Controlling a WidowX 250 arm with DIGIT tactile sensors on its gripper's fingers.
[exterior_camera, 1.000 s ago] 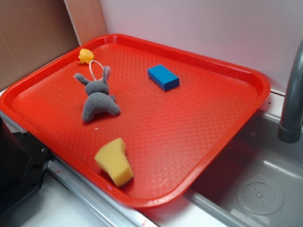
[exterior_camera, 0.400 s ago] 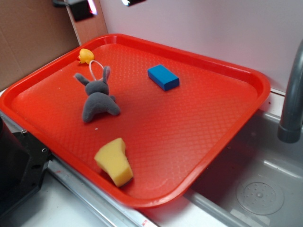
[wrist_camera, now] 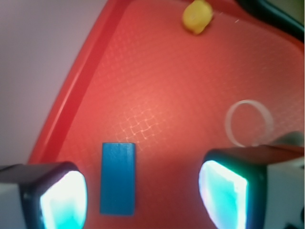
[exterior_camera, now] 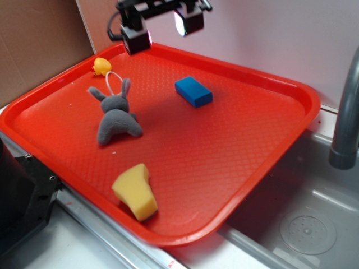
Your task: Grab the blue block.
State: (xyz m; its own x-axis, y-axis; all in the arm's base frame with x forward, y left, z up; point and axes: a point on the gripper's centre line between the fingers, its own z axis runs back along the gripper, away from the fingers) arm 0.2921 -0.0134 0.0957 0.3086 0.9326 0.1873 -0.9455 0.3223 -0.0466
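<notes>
Hovering above the far end of the red tray [exterior_camera: 263, 168], my gripper [exterior_camera: 162, 31] hangs in the air with its two fingers spread wide and nothing between them; the pads [wrist_camera: 64, 200] glow pale in the wrist view, one at each lower corner; the blue block [exterior_camera: 193, 91] lies flat on the tray floor, below and a little to the right of my gripper in the exterior view, well apart from it; in the wrist view the blue block [wrist_camera: 117, 178] sits low in the picture, nearer the left-hand pad than the right-hand one, its long side running up and down the frame, close to the tray's raised rim; a grey plush bunny [exterior_camera: 116, 117] lies toward the left side of the tray, its white loop [wrist_camera: 249, 123] showing in the wrist view; a small yellow duck [exterior_camera: 101, 66] rests near the far left corner; a yellow sponge wedge [exterior_camera: 135, 191] sits near the front edge; a grey faucet [exterior_camera: 345, 112] stands at the right, above the sink [exterior_camera: 303, 224].
</notes>
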